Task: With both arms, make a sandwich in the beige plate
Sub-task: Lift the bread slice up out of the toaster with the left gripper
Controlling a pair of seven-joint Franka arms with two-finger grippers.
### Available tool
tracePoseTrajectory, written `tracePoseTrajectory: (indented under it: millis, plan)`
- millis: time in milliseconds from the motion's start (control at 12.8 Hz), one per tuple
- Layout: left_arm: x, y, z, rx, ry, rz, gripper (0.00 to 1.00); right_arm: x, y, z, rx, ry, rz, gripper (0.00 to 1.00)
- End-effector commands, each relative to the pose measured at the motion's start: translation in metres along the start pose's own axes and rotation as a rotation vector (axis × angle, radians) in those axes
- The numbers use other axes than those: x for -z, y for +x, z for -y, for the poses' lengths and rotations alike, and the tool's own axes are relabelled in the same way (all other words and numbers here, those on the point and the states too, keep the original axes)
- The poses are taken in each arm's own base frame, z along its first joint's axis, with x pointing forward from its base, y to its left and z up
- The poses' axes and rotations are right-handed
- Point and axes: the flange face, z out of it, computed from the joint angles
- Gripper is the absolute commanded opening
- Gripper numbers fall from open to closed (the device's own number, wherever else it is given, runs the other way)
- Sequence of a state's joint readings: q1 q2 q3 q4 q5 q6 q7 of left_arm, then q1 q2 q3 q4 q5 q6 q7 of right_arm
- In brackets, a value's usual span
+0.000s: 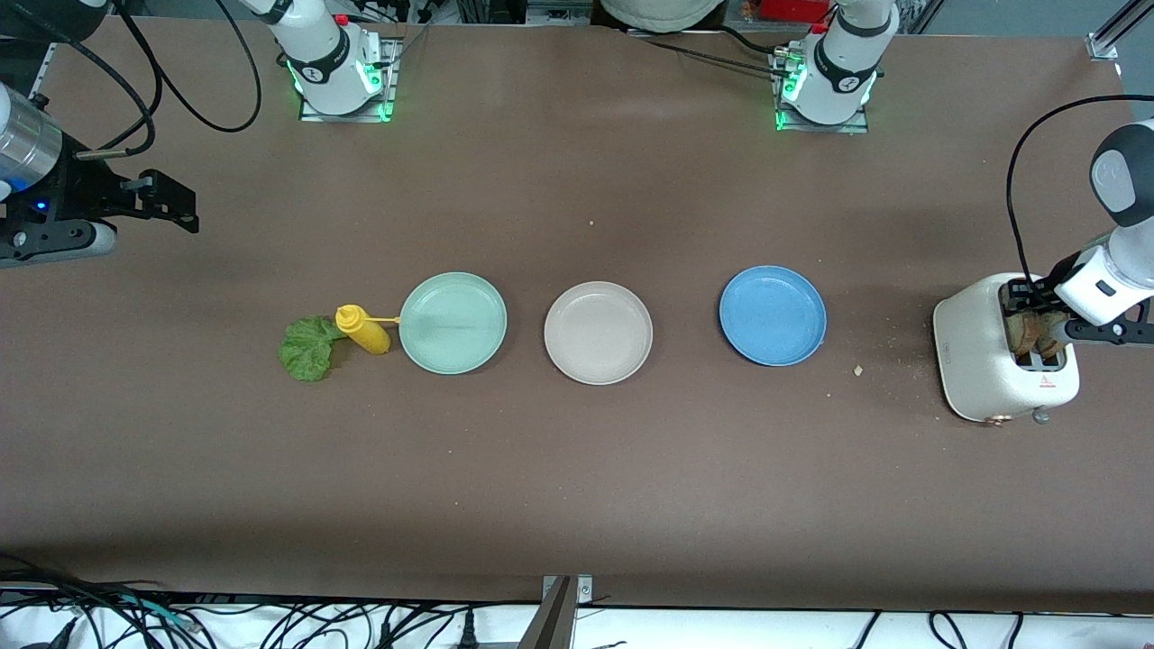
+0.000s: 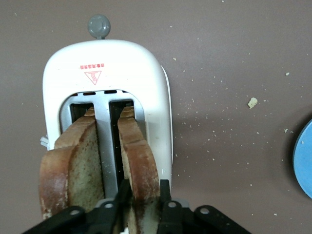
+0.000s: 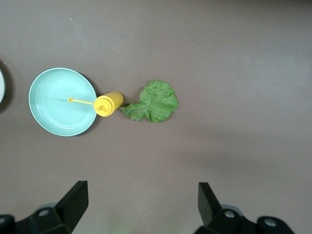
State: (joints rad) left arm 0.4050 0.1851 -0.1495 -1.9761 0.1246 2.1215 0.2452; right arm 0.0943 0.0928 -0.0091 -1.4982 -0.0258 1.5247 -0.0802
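The beige plate [image 1: 598, 332] lies empty in the middle of the table. Two toasted bread slices stand in the white toaster [image 1: 978, 361] at the left arm's end. My left gripper [image 1: 1041, 311] is over the toaster; in the left wrist view it [image 2: 143, 192] is shut on the top of one bread slice [image 2: 139, 156], which is still in its slot. The other slice [image 2: 73, 165] stands in the slot beside it. The green lettuce leaf [image 1: 306, 350] lies flat on the table toward the right arm's end. My right gripper [image 1: 176, 205] hangs open and empty [image 3: 141, 195] above the table.
A mint-green plate [image 1: 453, 322] lies beside the beige plate, with a yellow mustard bottle [image 1: 362, 330] between it and the lettuce. A blue plate [image 1: 773, 315] lies between the beige plate and the toaster. Crumbs [image 1: 857, 370] lie near the toaster.
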Motion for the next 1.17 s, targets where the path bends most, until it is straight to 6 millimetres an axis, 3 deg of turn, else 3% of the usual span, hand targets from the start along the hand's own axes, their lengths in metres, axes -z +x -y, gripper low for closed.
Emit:
tracePoseTrajectory:
  millis: [0, 235, 391, 547, 704, 860, 1095]
  plan:
    - [0.013, -0.006, -0.004, -0.001, 0.033, -0.011, 0.00, 0.006, 0.001, -0.001, -0.011, -0.001, -0.011, 1.00]
    - [0.035, -0.003, 0.001, 0.002, 0.052, -0.038, 0.00, 0.006, 0.001, -0.001, -0.011, -0.001, -0.011, 1.00]
    - [0.069, 0.003, 0.008, -0.013, 0.108, -0.020, 0.00, 0.006, 0.001, 0.000, -0.009, -0.001, -0.011, 1.00]
    - [0.111, 0.010, 0.000, -0.032, 0.124, 0.001, 0.00, 0.006, 0.001, 0.000, -0.009, -0.001, -0.011, 1.00]
    - [0.146, 0.018, -0.036, -0.071, 0.106, 0.010, 0.00, 0.006, 0.001, 0.000, -0.009, -0.001, -0.011, 1.00]
    - [0.152, 0.021, -0.077, -0.059, 0.046, 0.028, 0.00, 0.006, 0.001, 0.000, -0.009, -0.001, -0.011, 1.00]
    - [0.153, 0.024, -0.161, -0.087, -0.112, 0.050, 0.00, 0.006, 0.001, 0.000, -0.009, -0.001, -0.011, 1.00]
